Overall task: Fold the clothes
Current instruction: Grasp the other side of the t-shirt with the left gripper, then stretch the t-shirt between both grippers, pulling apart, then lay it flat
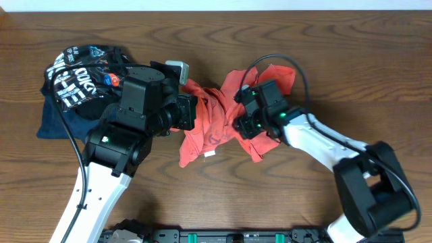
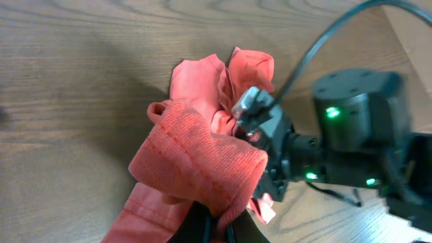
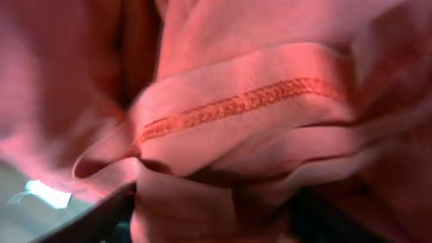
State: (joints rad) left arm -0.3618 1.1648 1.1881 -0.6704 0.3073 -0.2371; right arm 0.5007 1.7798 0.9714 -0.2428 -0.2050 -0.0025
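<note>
The orange-red T-shirt (image 1: pixel 209 125) lies bunched and crumpled in the middle of the table, between my two arms. Its lettering is hidden in the folds. My left gripper (image 1: pixel 191 111) is at the shirt's left edge, shut on a fold of the fabric (image 2: pixel 202 162) in the left wrist view. My right gripper (image 1: pixel 244 121) is at the shirt's right side, pressed into the cloth. In the right wrist view a hemmed fold of the shirt (image 3: pixel 243 108) fills the frame and lies between the dark fingers (image 3: pixel 216 209).
A black garment with white lettering (image 1: pixel 77 74) lies on a navy blue garment (image 1: pixel 54 121) at the table's far left. A small white label (image 1: pixel 210 154) sticks out of the shirt's front edge. Bare wooden table (image 1: pixel 270 196) lies in front.
</note>
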